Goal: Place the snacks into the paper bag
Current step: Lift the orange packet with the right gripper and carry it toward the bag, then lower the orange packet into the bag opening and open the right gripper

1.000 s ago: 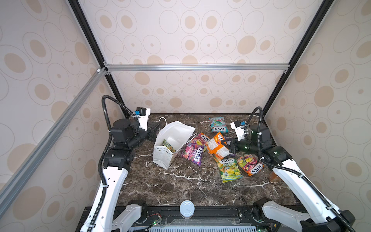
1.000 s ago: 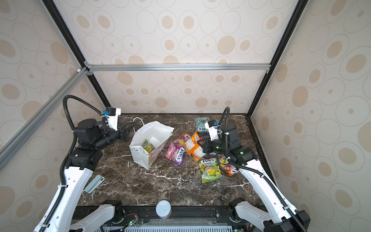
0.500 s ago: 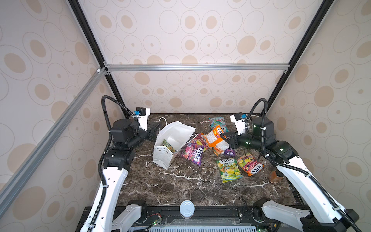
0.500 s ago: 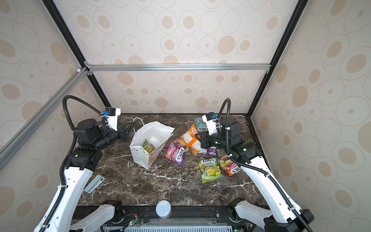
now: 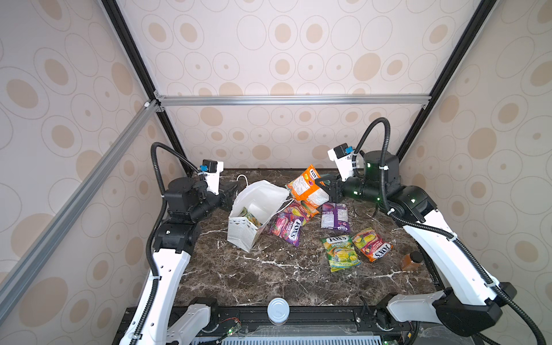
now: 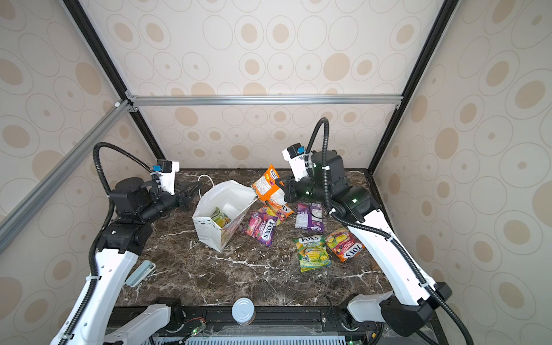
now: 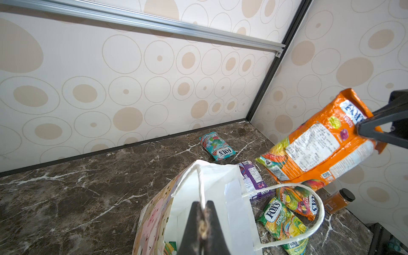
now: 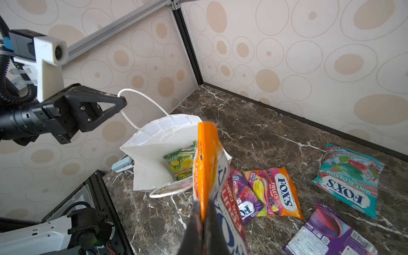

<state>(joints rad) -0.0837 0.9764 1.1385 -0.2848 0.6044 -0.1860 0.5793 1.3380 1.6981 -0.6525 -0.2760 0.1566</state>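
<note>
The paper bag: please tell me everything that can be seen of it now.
The paper bag is white, with small dots and a triangle bunting print below its rim. It stands on the marble table with its mouth open. The left gripper is shut on one white cord handle and holds that side up; the second handle hangs loose. One yellow-green packet lies inside. The orange packet, in the right gripper, hangs near the rim.
</note>
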